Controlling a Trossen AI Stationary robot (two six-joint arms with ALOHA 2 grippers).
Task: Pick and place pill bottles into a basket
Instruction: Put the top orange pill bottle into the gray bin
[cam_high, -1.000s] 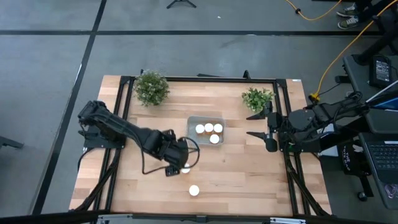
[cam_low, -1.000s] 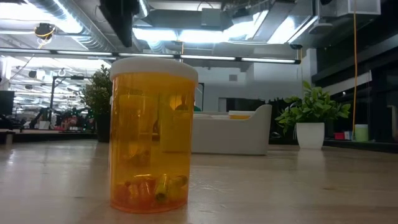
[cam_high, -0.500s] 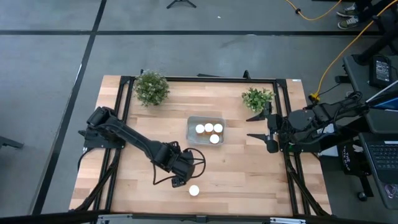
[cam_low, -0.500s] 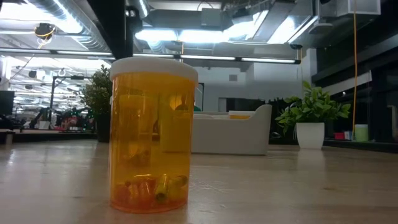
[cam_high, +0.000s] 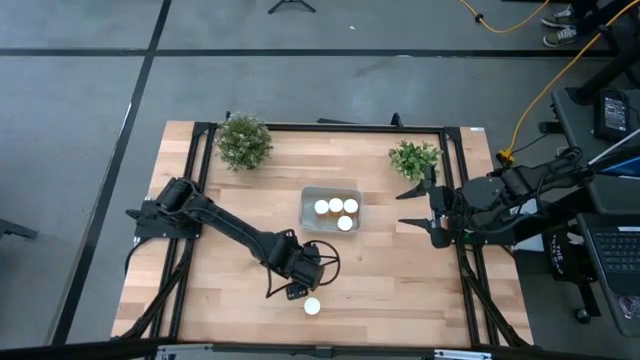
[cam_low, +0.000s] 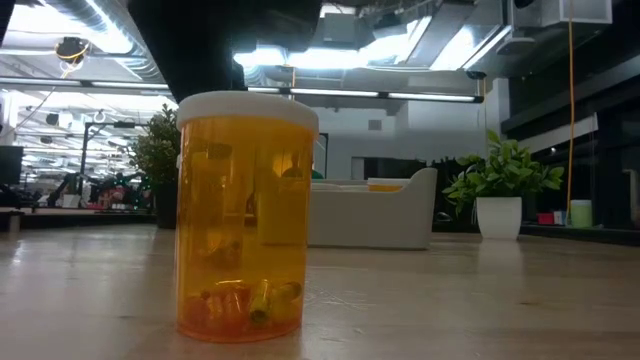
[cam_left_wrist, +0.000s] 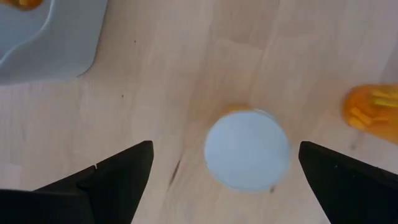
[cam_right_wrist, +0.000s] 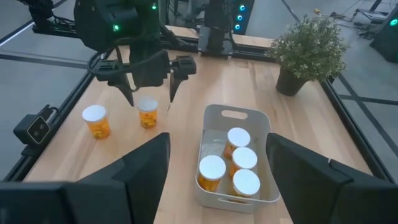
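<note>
Unlabelled amber pill bottle (cam_low: 247, 215), plain white cap, no legible writing

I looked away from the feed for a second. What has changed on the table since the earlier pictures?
The left gripper swung toward the table's front edge and now hovers open over a pill bottle, close to the front bottle. Nothing was gripped or let go. The right gripper waits open at the right side as before; the basket holds the same four bottles.
</note>
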